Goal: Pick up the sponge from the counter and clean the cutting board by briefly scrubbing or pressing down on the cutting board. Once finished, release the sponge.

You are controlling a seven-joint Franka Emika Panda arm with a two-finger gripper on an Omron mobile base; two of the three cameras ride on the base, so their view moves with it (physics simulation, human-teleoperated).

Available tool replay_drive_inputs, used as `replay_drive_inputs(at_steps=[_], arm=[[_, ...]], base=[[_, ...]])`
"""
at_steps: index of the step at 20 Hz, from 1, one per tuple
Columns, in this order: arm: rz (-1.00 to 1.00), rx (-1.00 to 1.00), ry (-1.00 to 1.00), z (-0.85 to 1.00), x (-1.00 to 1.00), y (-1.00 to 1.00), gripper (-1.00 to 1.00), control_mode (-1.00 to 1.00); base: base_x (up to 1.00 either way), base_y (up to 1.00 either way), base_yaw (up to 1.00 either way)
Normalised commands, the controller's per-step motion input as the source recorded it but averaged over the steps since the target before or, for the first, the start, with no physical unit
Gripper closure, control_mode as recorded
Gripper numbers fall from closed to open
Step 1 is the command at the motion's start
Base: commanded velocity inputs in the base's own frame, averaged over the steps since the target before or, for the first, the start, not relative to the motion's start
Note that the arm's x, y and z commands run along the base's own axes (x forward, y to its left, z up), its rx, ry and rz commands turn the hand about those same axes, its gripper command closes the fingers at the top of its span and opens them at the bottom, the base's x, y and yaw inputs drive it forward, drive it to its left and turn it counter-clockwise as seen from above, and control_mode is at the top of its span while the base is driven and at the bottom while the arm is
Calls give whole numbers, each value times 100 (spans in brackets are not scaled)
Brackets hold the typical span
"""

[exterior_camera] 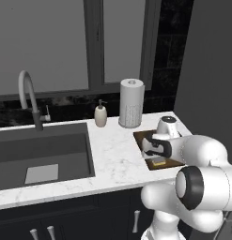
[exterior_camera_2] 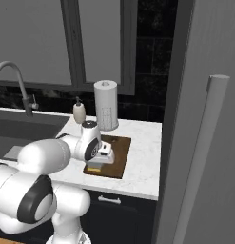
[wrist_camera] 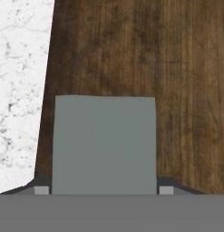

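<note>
The dark brown cutting board [exterior_camera: 142,137] [exterior_camera_2: 118,147] [wrist_camera: 177,68] lies on the white marble counter [exterior_camera: 117,154] [exterior_camera_2: 142,157] [wrist_camera: 18,90] at its right end. The sponge [exterior_camera: 158,162] [exterior_camera_2: 94,169] [wrist_camera: 104,140], yellow with a grey-green top, sits on the board's near part. My gripper [exterior_camera: 157,157] [exterior_camera_2: 96,164] [wrist_camera: 103,190] points straight down over it. Its fingertips [wrist_camera: 41,190] flank the sponge's two sides, shut on it. The sponge's underside touches the board.
A paper towel roll [exterior_camera: 131,103] [exterior_camera_2: 105,105] and a soap bottle [exterior_camera: 100,115] [exterior_camera_2: 79,112] stand behind the board. The dark sink [exterior_camera: 42,150] with its faucet [exterior_camera: 28,98] lies to the left. A tall grey cabinet [exterior_camera_2: 204,143] walls the right side.
</note>
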Motion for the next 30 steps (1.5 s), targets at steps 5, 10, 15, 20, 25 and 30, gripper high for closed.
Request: replay_drive_inputs(at_steps=[5,10,15,20,25,30], arm=[[-2,0,0,-8,0,-34,100,-100],[0,0,0,-6,0,-34,100,-100],[0,0,0,-4,0,-19,100,-100],[0,0,-5,-11,2,0,100,-100],[0,0,-4,-1,26,0,100,-100],[0,0,-2,0,38,0,100,-100]], base=[[0,0,0],[0,0,0],[0,0,0],[0,0,0],[0,0,0],[0,0,0]])
